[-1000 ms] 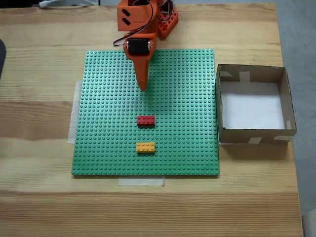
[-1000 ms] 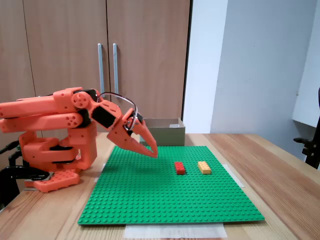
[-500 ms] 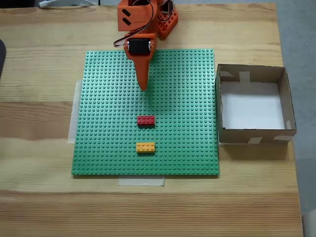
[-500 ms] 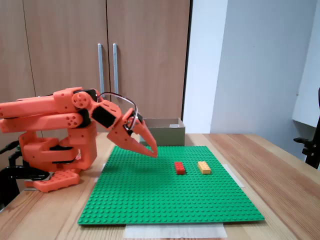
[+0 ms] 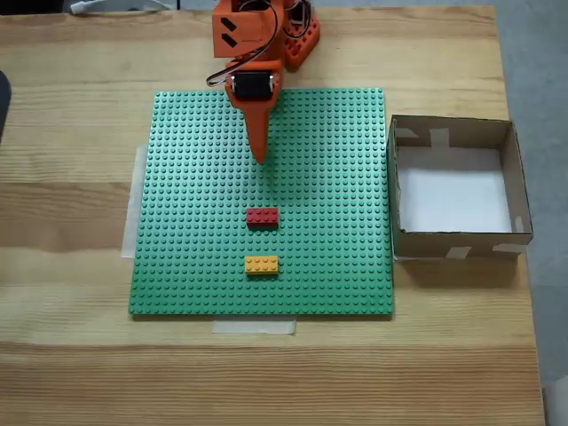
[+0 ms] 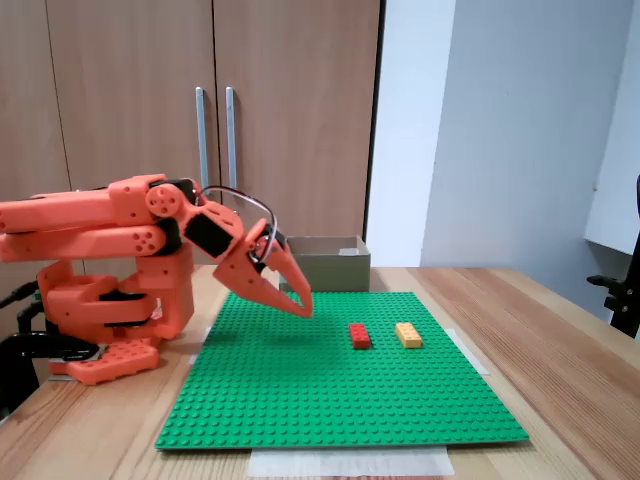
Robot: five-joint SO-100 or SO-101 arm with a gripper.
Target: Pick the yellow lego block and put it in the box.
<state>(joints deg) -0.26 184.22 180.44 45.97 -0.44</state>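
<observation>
The yellow lego block point(image 5: 261, 264) point(image 6: 408, 334) lies on the green studded baseplate point(image 5: 195, 222) point(image 6: 300, 400), near its front edge in the top-down fixed view. A red brick point(image 5: 262, 216) point(image 6: 359, 336) sits just beyond it, toward the arm. The orange gripper point(image 5: 259, 156) point(image 6: 303, 308) hovers low over the baseplate with its fingers together and nothing between them, well short of the red brick. The brown cardboard box point(image 5: 513, 177) point(image 6: 330, 268) with a white floor stands beside the baseplate's right edge in the top-down view.
The arm's orange base point(image 5: 297, 40) point(image 6: 100, 310) sits at the table's back edge. Pale tape strips point(image 5: 253, 327) hold the baseplate to the wooden table point(image 5: 71, 355). Wooden cabinet doors point(image 6: 215, 120) stand behind.
The arm has hardly moved; the gripper tip has barely shifted. Both bricks and the box stay where they were.
</observation>
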